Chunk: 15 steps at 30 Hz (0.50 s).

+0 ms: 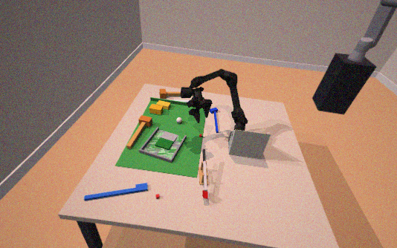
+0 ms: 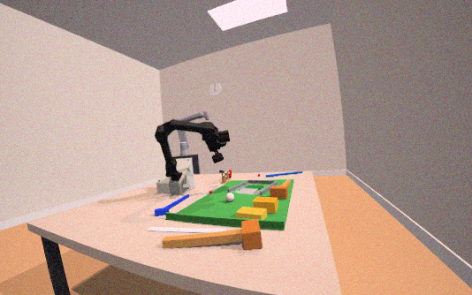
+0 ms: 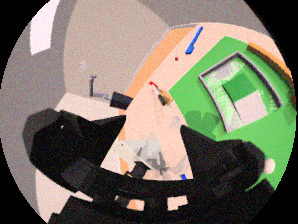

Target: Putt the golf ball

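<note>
The pincer (image 1: 198, 111) is spread wide and holds nothing, raised above the green mat (image 1: 149, 156) beside the golf ball (image 1: 178, 119). The red putter (image 1: 204, 174) is propped on a small stand on the worktop (image 1: 260, 200), well apart from the pincer.

Two blue putters (image 1: 115, 192) and two orange mallets (image 1: 138, 130) — lying flat.

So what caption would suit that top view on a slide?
Open gripper hovers above the green mat near the golf ball; red putter waits on its stand.
</note>
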Motion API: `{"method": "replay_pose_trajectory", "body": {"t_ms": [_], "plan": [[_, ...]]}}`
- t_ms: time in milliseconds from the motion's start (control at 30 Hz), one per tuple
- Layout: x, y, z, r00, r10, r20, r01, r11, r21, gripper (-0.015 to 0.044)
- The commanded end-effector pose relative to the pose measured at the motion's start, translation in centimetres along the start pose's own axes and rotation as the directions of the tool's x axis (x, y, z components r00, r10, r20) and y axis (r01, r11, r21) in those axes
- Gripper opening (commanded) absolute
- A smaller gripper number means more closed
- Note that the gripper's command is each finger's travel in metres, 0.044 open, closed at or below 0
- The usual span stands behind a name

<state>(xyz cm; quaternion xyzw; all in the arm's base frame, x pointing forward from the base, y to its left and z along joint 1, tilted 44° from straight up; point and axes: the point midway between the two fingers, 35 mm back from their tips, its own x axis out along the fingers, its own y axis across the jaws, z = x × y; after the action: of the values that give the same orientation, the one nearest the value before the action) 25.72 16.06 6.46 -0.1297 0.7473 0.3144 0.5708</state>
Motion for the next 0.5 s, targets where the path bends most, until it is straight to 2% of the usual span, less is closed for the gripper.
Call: {"method": "replay_pose_trajectory", "body": {"t_ms": [0, 167, 333, 400, 467], "plan": [[4.8, 0.5, 1.7, 0.972, -0.184, -0.147, 0.146, 0.961, -0.235, 0.0440], [11.5, 1.0, 3.0, 0.838, -0.471, -0.275, 0.251, 0.780, -0.573, 0.0440], [17.6, 1.8, 3.2, 0.642, -0.718, -0.268, 0.224, 0.510, -0.830, 0.0440], [19.0, 1.9, 3.2, 0.588, -0.770, -0.248, 0.201, 0.435, -0.878, 0.0440], [19.2, 2.0, 3.2, 0.581, -0.777, -0.244, 0.198, 0.426, -0.883, 0.0440]]}}
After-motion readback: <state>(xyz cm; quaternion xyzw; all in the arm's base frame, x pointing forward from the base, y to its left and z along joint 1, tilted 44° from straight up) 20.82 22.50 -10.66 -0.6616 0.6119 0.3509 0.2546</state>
